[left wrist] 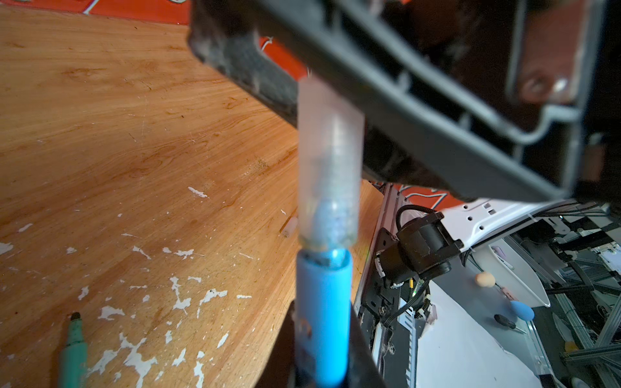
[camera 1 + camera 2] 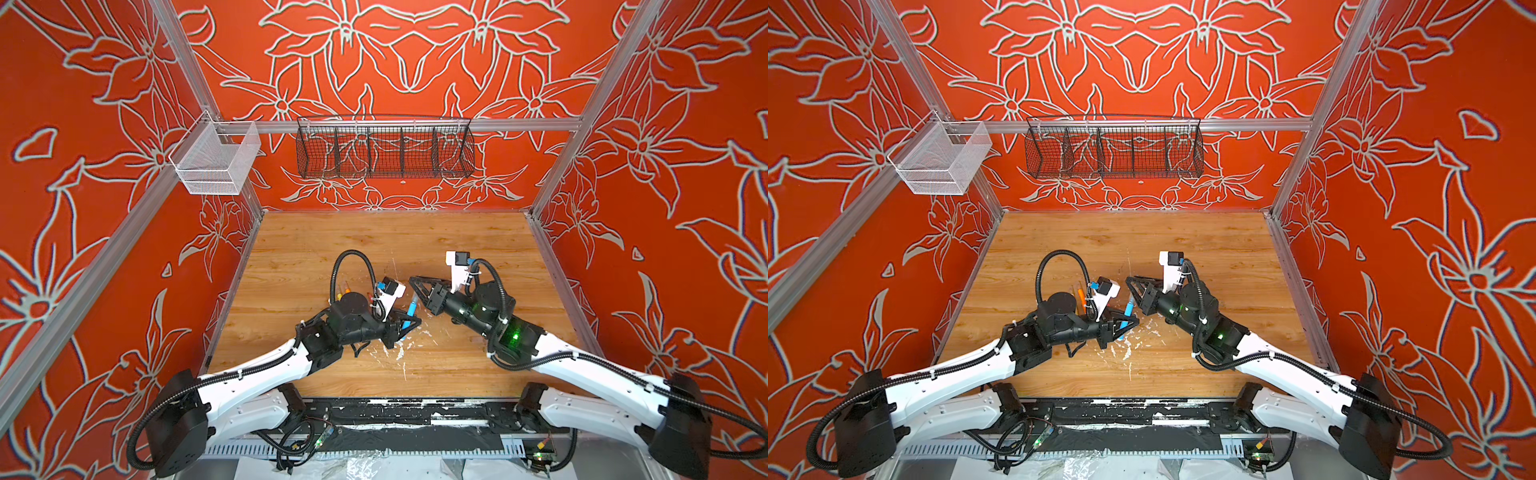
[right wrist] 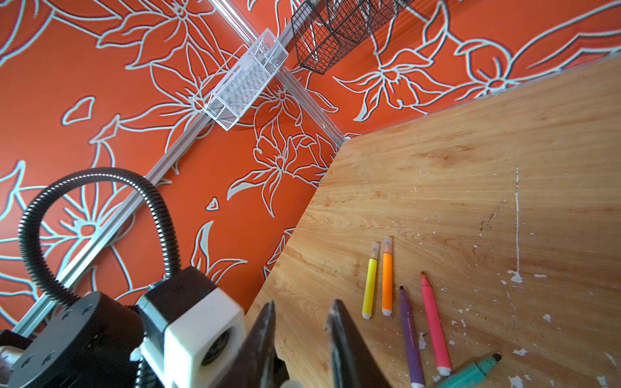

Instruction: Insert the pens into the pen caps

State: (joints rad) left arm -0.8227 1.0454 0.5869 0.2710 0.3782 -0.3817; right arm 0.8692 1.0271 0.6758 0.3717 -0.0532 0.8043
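Room lies open across the far half of the wooden tabletop. Mid-table, the left gripper clenches a blue felt-tip marker, with a clear plastic cap over its tip. The right gripper meets that cap, fingers slightly parted; whether it pinches, I cannot tell.

Orange-red walls are patterned with pale outlined flowers.
A blue pen and a clear cap are shown; a yellow pen, orange pen, purple pen, pink pen and green pen are seen; the desk is grained brown and flecked white.
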